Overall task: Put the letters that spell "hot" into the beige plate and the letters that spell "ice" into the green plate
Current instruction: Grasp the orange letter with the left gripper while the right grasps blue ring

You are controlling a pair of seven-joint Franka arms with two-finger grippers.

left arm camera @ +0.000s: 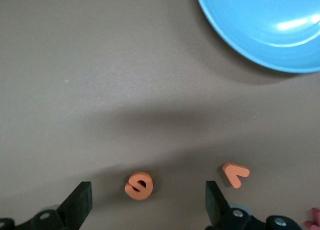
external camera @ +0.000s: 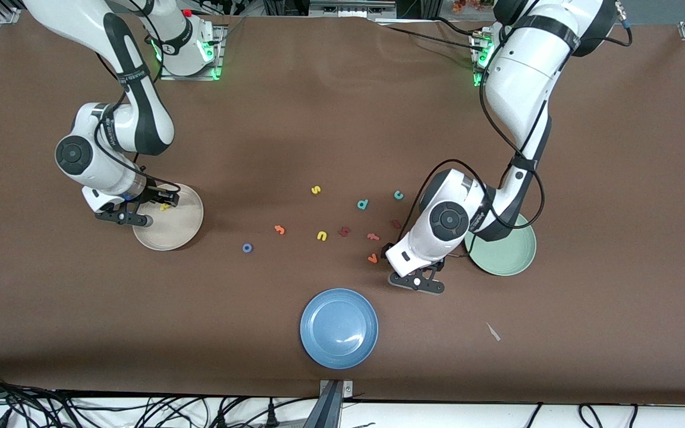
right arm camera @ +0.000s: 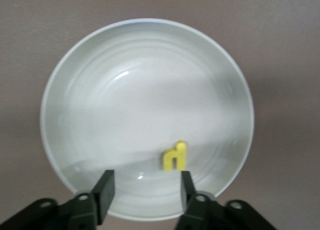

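Now both jaws are spread: right gripper [right arm camera: 144,190] over yellow "h" [right arm camera: 174,156], left gripper [left arm camera: 146,202] around orange "e" [left arm camera: 139,185].

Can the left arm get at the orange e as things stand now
Probably yes. The left gripper hangs open right over the orange e, which lies flat on bare table between its fingers, with the nearby orange letter lying clear.

green plate [external camera: 512,261] (perhaps half) arm-hidden

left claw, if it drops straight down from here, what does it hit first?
Probably the orange e: it lies on the table between the left claw's open fingers. The orange v sits just outside one finger. The claw is several centimetres above the table.
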